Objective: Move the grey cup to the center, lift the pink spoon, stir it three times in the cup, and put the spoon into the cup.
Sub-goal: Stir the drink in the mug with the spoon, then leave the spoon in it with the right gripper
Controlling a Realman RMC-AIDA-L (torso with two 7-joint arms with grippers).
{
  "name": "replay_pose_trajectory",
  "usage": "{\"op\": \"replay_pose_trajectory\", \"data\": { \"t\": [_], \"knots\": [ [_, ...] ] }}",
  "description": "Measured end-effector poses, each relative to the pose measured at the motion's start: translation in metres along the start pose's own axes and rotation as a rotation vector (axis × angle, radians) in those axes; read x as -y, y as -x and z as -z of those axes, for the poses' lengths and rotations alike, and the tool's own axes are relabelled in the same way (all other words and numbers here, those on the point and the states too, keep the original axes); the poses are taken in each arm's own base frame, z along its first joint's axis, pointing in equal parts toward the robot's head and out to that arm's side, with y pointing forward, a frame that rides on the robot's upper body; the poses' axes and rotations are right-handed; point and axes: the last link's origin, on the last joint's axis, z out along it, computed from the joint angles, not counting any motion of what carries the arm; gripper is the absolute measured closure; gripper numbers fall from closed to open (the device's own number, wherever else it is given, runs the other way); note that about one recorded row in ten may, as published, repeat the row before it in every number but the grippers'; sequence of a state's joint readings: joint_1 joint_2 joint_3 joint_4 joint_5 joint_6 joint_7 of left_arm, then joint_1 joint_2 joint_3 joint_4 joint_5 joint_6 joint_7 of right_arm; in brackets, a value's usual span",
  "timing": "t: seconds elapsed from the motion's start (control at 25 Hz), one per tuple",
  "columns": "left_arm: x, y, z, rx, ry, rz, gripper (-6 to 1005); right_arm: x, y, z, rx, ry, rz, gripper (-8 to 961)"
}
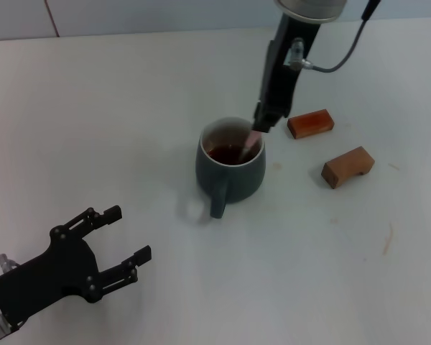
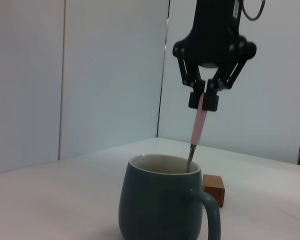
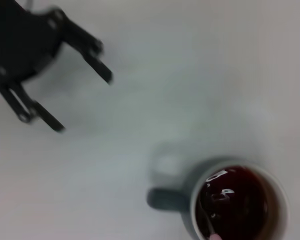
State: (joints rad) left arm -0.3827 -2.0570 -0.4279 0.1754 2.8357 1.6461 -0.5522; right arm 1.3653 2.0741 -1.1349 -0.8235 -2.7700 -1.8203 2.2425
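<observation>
A white desk [image 1: 129,108] seen from above. Near its middle stands the grey cup [image 1: 230,167], rounded, dark blue-grey with a white inside, holding brown liquid; its loop handle points toward the near edge. From the far side the right tool [image 1: 262,126] reaches down over the cup's right rim, its fingers closed on the pink spoon [image 1: 250,144], which slants into the liquid. To the right lie two brown wooden blocks [image 1: 310,123] [image 1: 348,167], apart from the cup. At near left, the left tool [image 1: 126,241] hangs above the desk, fingers spread.
</observation>
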Motion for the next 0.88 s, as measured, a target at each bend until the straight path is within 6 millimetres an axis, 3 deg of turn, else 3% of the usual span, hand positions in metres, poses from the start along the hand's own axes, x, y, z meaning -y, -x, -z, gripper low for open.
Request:
{"op": "replay_pose_trajectory", "data": {
  "t": [0.2, 0.4, 0.68, 0.88],
  "knots": [
    [-0.001, 0.001, 0.001, 0.001, -0.001, 0.002, 178, 0.006, 0.007, 0.002, 0.063, -0.044, 0.002, 774],
    [-0.001, 0.000, 0.001, -0.001, 0.000, 0.003, 178, 0.014, 0.001, 0.000, 0.013, -0.100, -0.033, 763],
    [-0.001, 0.001, 0.002, -0.002, -0.004, 0.011, 178, 0.003, -0.001, 0.001, -0.028, -0.042, -0.004, 747],
    [0.000, 0.001, 0.002, -0.002, -0.009, 0.014, 178, 0.002, 0.008, 0.004, 0.052, -0.033, 0.030, 735]
  ]
}}
